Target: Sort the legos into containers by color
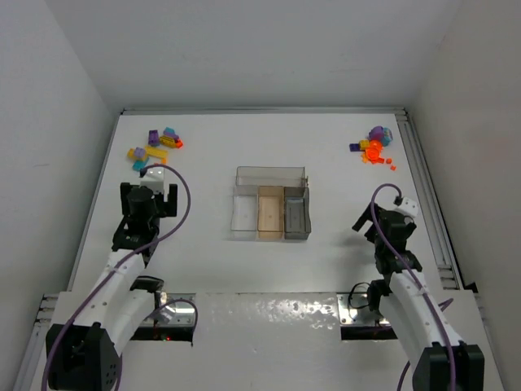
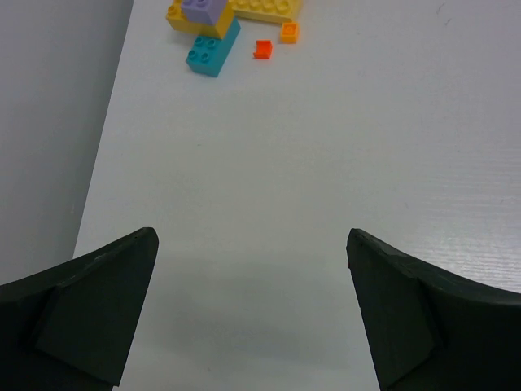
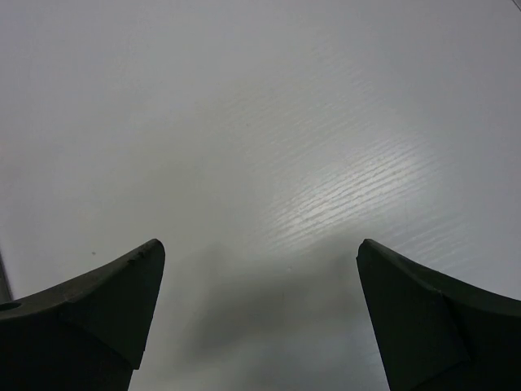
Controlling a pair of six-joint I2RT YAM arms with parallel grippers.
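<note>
Waiting with both grippers spread wide and holding nothing, your two arms face a sort that looks not yet begun. At far left, towards the back corner of the white table (image 1: pixel 203 269), lies the first cluster of small hard-plastic legos (image 1: pixel 155 145) in yellow, purple, teal-blue and orange-red. The left wrist view picks out a teal-blue studded brick (image 2: pixel 212 53) touching a yellow one, with two tiny orange-red pieces (image 2: pixel 262 50) just beside it. Your left gripper (image 2: pixel 251 244) hovers near that cluster, short of it, over bare tabletop. At centre stands the small clear plastic tray (image 1: pixel 270 169), one wide section at the back and three narrow ones in front, tinted clear, tan and grey; no brick shows in any of them from above. Your right gripper (image 3: pixel 260 248), likewise released, looks down on bare table only. Well beyond it, by the right back corner, sits the second cluster of legos (image 1: pixel 374 147), purple and yellow around a round translucent orange piece (image 1: pixel 374 150). Expect these bricks to be light, rigid and slick: pinch each across two flat opposite sides, low down, not over the studs. The smallest bits will likely skid or pop free under an off-centre squeeze.
</note>
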